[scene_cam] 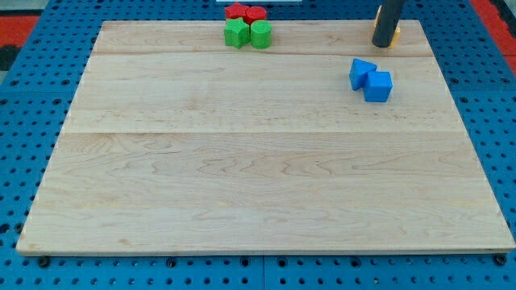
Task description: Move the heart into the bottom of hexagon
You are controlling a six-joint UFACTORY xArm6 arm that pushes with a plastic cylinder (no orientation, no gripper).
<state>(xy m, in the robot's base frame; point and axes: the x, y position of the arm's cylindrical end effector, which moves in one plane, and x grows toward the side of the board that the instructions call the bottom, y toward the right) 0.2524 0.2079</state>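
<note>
- Camera view: pale wooden board [258, 161] with visible grain, on a blue pegboard [32, 97].
- My tip [382, 44], a dark rod with no claw, stands at upper right against a yellow block [395, 35]; shape unclear.
- Red blocks [245, 12] touch green blocks [248, 33] at top centre; heart and hexagon unclear.
- Two blue blocks [371, 79] touch at right.

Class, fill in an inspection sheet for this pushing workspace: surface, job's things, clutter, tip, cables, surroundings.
Surface: pale wooden board, mostly bare.
Job's things: the small yellow block at the view's top right is mostly hidden by the rod, shape cannot be told; no heart or hexagon can be made out for certain.
Clutter: two red blocks and two green blocks clustered at the top edge; two blue blocks touching at the right.
Tip: my tip rests against the yellow block.
Cables: nothing seen.
Surroundings: blue perforated base with red areas in the top corners.
</note>
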